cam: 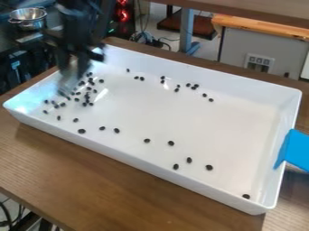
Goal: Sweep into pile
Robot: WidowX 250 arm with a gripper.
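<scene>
Here, a black claw (pixel 67 83) hangs over the left part of a white tray (pixel 199 117), badly blurred; cannot tell whether wide, narrow or gripping anything. Dark pellets (pixel 170 143) lie thickest under and beside it, some hard to make out. Others scatter along both long sides, one near the closest corner. Blue object (pixel 297 150) overlaps the right rim, cut off by the view's edge.

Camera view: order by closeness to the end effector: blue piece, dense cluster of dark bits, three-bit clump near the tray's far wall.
1. Dense cluster, left end of the tray, by the end effector.
2. Three-bit clump, near the far wall.
3. Blue piece, at the right wall.
</scene>
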